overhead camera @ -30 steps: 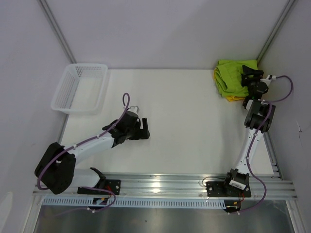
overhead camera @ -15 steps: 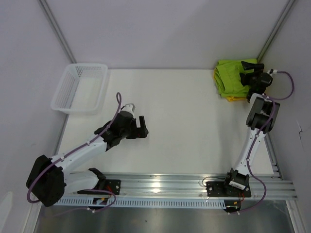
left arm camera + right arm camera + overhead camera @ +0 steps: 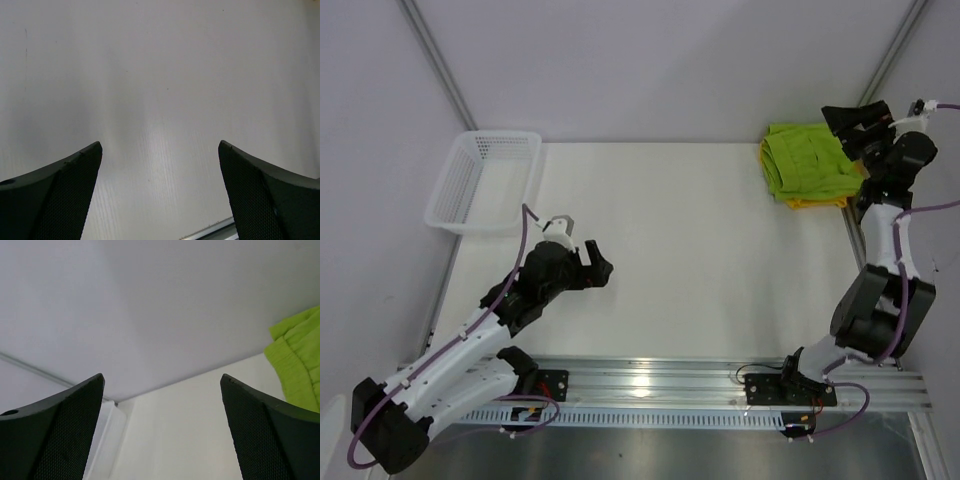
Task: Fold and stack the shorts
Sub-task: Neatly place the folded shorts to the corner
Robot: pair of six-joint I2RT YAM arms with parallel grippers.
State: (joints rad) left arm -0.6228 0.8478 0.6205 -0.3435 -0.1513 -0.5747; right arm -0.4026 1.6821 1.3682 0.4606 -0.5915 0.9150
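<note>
The right end effector (image 3: pixel 851 119) gapes wide, nothing between its fingers. The lime green shorts (image 3: pixel 807 160) lie folded just beside it, toward the left arm, stacked on the yellow shorts (image 3: pixel 808 203), of which only an edge shows. The left end effector (image 3: pixel 597 262) — also spread wide and empty — hangs over bare worktop (image 3: pixel 700 250), well apart from the stack, with the white basket (image 3: pixel 485 180) beyond it to its left.

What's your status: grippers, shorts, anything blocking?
Left gripper open, empty, over bare table. Right gripper open, empty, raised at far right corner. Lime green shorts folded on yellow shorts there. White mesh basket far left, clear of both.
</note>
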